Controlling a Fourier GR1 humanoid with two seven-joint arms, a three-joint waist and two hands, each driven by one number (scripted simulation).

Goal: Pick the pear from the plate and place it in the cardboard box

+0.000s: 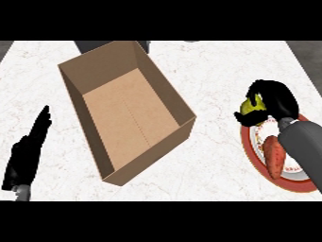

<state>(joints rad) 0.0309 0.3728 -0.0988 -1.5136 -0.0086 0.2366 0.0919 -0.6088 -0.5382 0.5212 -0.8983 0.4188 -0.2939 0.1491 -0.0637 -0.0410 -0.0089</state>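
A yellow-green pear (pixel 249 108) is held just past the far end of a red-rimmed white plate (pixel 249 147) on the right of the counter. My right hand (pixel 273 100) is curled round the pear and hides most of it. The open cardboard box (pixel 125 108) stands in the middle of the counter, left of the plate, with nothing inside it. My left hand (pixel 25 153) rests open near the lower left edge, fingers straight and pointing away.
A red piece of food (pixel 274 156) lies on the plate beside my right forearm (pixel 311 150). A dark object (pixel 93 45) shows behind the box at the counter's far edge. The counter is white marble (pixel 212 71).
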